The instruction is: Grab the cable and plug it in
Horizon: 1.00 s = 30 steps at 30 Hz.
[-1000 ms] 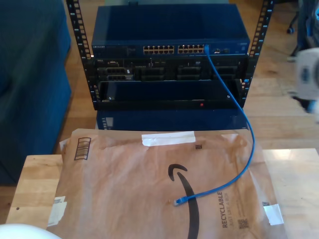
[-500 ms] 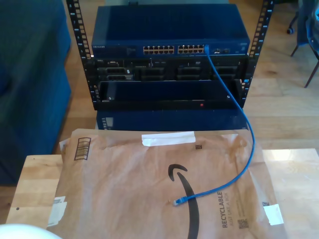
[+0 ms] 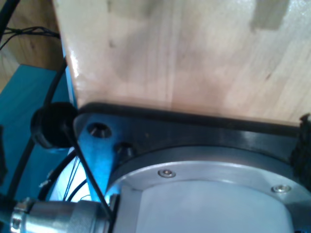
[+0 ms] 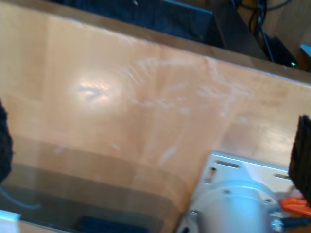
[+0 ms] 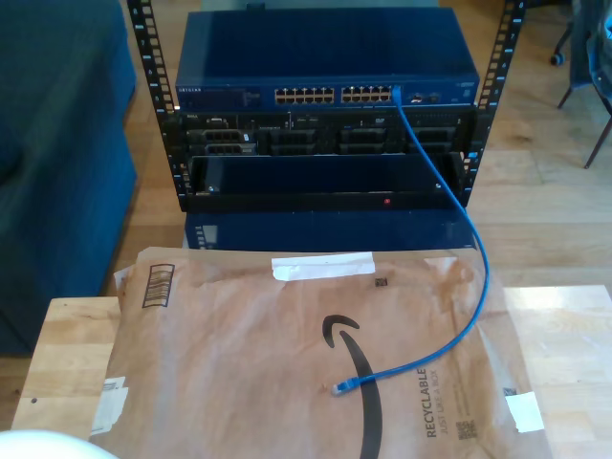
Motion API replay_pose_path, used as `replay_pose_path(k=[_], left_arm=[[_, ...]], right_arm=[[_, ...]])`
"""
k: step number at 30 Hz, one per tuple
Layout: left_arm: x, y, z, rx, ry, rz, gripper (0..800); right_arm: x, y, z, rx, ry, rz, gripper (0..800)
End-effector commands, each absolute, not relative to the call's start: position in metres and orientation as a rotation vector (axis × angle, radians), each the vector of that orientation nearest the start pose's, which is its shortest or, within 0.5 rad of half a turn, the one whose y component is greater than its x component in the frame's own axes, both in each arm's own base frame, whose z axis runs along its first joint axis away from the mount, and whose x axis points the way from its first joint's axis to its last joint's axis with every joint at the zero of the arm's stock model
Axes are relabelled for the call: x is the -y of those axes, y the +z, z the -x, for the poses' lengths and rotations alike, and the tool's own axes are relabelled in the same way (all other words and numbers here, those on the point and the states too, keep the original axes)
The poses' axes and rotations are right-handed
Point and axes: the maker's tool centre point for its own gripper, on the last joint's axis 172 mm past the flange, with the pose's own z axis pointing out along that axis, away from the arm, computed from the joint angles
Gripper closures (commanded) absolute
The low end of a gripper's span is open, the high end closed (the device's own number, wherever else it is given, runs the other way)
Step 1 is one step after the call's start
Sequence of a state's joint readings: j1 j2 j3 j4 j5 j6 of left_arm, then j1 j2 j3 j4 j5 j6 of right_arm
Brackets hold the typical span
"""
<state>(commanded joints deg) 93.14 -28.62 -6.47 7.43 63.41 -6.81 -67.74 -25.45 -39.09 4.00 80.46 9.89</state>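
Item: blue Ethernet cable (image 5: 475, 287), 1 end seated, 1 end loose.

Location: 1 plug sits in the far-right port of the network switch (image 5: 325, 72) on the rack (image 5: 143, 86); the cord drops forward and curves onto a brown paper mailer (image 5: 287, 373) on the wooden table (image 5: 67, 363), its free RJ45 plug (image 5: 342, 386) lying near the printed arrow. Handling, judged: light, limp, slippery jacket; plug small with a fragile latch, so grip just behind the plug. Surroundings: mailer may slide or crinkle under contact; open ports lie in 2 rows. State of either claw: open and empty.
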Motion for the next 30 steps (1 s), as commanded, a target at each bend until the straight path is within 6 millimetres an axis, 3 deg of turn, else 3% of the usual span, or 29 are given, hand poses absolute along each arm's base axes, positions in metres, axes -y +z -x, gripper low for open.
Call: replay_pose_path(k=[4,9,17,23,30], left_arm=[[-0.110,0.035,0.033,-2.072,-0.614,-1.901,0],[-0.110,0.035,0.033,-2.072,-0.614,-1.901,0],[-0.110,0.035,0.033,-2.072,-0.614,-1.901,0],[-0.110,0.035,0.033,-2.072,-0.614,-1.901,0],[-0.110,0.035,0.033,-2.072,-0.614,-1.901,0]], right_arm=[[0.220,0.162,-0.068,-1.912,0.450,2.252,7],[0.200,0.131,-0.037,-1.958,0.481,2.257,7],[0.190,0.082,-0.031,-2.022,0.358,2.279,6],[0.192,0.082,-0.033,-2.045,0.302,2.295,6],[0.171,0.063,-0.022,-2.056,0.366,2.224,6]])
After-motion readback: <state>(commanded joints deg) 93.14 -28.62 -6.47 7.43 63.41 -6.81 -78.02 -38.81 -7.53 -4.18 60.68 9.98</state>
